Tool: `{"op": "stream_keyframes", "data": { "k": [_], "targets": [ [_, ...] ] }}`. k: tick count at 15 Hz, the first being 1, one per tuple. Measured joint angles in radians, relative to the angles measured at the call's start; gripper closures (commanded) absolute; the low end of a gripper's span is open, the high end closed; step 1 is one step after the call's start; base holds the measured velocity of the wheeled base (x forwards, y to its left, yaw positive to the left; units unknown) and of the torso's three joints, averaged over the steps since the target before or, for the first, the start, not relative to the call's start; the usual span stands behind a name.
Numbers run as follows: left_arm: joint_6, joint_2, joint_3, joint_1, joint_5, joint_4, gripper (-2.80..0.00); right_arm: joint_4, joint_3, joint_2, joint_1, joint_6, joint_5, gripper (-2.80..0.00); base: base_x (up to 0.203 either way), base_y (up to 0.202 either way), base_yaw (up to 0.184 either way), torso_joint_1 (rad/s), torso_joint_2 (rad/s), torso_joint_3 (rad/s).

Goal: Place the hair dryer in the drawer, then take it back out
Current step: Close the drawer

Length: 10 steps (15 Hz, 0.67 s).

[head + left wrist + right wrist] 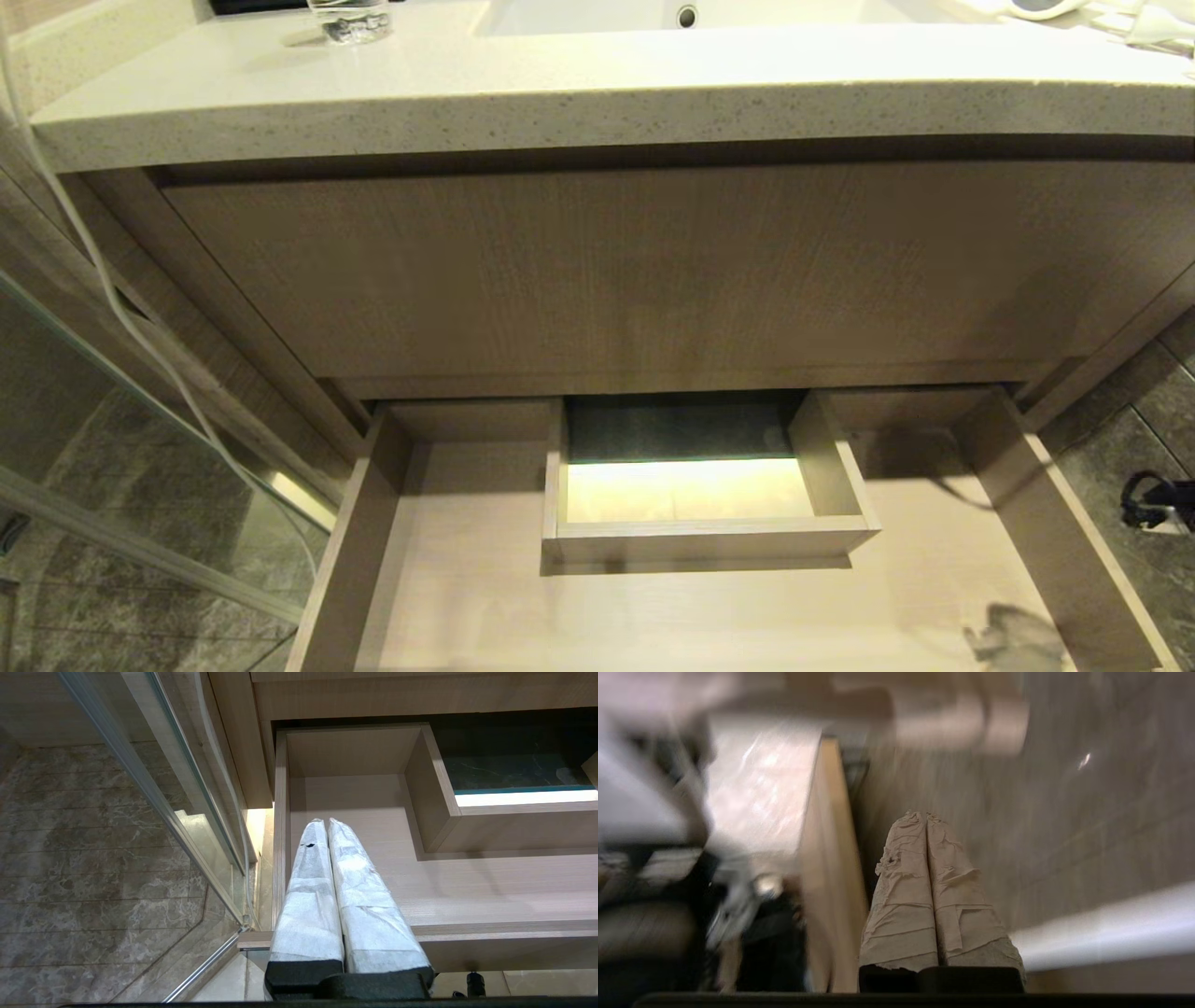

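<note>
The dryer (1046,6) lies on the counter (597,103) at its far right corner, only partly in the head view, with its cord (1153,23) bundled just beside it. It is high above our right claw (927,817), which is off to the right of the vanity, clenched on nothing, its wrapped fingers pressed together. That claw's own view is smeared with motion, so we cannot tell exactly what lies ahead of it beyond a wood edge and a wall.

Below the counter the drawer (373,523) stands pulled out and bare, its boxed cut-out (709,537) in the middle. Our left claw (327,821) is parked over the drawer's left end, also clenched and empty.

We judge the step in hand to be the reach for the dryer. To do it well, we should raise the right claw clear of the counter's lip before going in, unclench it early, and take the dryer by handle or barrel, not by the loose cord. A glass (347,21) stands well to the left, out of our path.
</note>
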Motion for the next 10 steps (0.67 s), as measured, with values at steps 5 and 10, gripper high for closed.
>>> {"op": "stream_keyframes", "data": {
  "k": [5,10],
  "targets": [
    [0.0,0.0,0.0,0.0,0.0,0.0,0.0,-0.318,0.096,0.162,-0.089,-0.208,-0.007,0.0,0.0,0.0,0.0,0.0,0.0,0.0],
    [0.0,0.0,0.0,0.0,0.0,0.0,0.0,-0.333,0.122,0.19,-0.097,-0.217,-0.015,0.0,0.0,0.0,0.0,0.0,0.0,0.0]
  ]
}}
